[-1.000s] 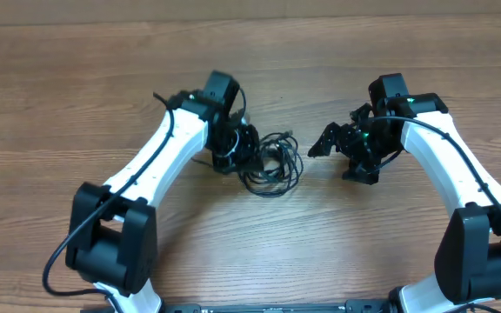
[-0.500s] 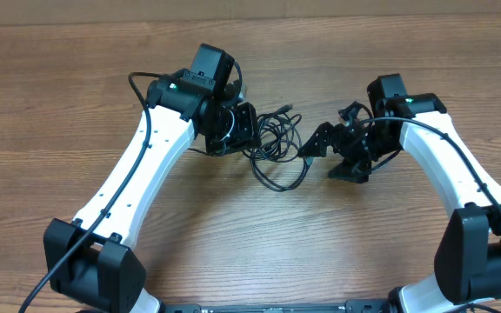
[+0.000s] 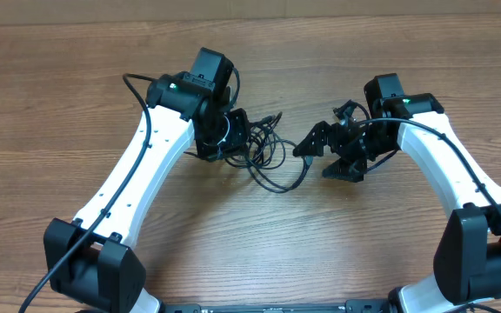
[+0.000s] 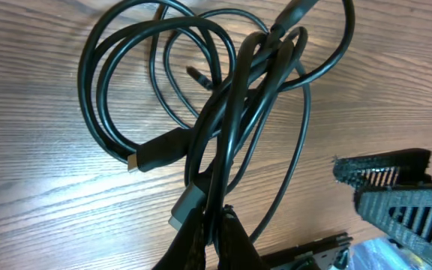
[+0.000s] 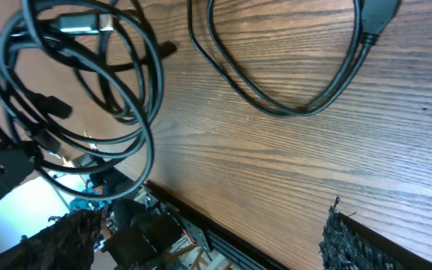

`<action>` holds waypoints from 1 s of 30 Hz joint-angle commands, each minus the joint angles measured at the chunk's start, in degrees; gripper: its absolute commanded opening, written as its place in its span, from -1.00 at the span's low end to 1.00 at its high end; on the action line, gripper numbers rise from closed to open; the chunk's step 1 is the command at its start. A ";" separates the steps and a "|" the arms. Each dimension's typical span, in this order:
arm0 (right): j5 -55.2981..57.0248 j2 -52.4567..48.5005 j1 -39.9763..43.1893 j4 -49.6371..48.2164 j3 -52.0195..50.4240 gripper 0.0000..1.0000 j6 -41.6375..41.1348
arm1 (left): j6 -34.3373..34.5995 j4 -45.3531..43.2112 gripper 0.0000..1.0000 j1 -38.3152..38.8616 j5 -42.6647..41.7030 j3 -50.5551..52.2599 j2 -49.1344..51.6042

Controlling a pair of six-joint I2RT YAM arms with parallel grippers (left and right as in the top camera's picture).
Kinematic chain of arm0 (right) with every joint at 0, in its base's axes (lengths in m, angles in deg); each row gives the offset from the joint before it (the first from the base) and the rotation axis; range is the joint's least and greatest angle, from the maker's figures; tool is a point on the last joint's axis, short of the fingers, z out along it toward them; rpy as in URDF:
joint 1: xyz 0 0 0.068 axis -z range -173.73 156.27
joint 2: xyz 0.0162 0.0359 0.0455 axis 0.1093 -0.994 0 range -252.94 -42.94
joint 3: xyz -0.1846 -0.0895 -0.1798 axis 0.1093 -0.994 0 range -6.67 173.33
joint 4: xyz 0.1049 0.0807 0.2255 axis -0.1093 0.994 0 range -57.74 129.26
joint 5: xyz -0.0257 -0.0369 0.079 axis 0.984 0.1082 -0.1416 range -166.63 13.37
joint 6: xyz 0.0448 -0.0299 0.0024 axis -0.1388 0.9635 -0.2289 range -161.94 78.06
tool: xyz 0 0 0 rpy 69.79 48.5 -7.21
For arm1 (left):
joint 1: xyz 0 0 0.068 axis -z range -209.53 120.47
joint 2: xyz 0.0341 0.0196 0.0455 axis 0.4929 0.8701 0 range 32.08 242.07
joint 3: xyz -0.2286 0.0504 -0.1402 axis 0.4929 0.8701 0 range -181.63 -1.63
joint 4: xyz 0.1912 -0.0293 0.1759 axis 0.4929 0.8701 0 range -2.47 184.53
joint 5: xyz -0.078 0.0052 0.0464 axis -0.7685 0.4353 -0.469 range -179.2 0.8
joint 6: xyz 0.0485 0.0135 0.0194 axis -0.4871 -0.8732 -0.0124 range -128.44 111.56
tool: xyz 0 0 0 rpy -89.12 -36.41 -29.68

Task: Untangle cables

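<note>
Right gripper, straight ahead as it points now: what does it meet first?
Likely a loose loop of the cables, just ahead of the open right gripper; height above the table unclear.

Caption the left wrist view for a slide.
Left gripper pinches strands of the thin black tangled cables, their loops spread over the brown wooden table.

A wooden worktop [image 3: 59,104] fills nearly the whole overhead view. Its surface is mid-brown, with long grain lines running side to side and darker streaks among them. Along the worktop's far edge lies a paler, plain tan strip [image 3: 320,7], slightly wider toward the left. In the left wrist view the worktop's wood catches a bright sheen on the left; in the right wrist view it looks redder and darker.
</note>
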 commanded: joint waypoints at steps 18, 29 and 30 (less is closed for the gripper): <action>6.40 0.02 -8.44 -6.14 -0.20 0.90 -9.42 | -4.76 1.79 -0.92 -0.28 -2.38 -0.02 -0.33; 10.82 0.02 -12.11 -7.48 -0.20 0.68 -11.89 | -5.33 2.21 -0.85 -0.44 -3.82 -0.09 -0.33; 11.80 0.02 -12.50 -7.50 -0.20 0.69 -11.89 | -7.19 1.55 -0.92 -0.44 -6.21 -0.22 -0.35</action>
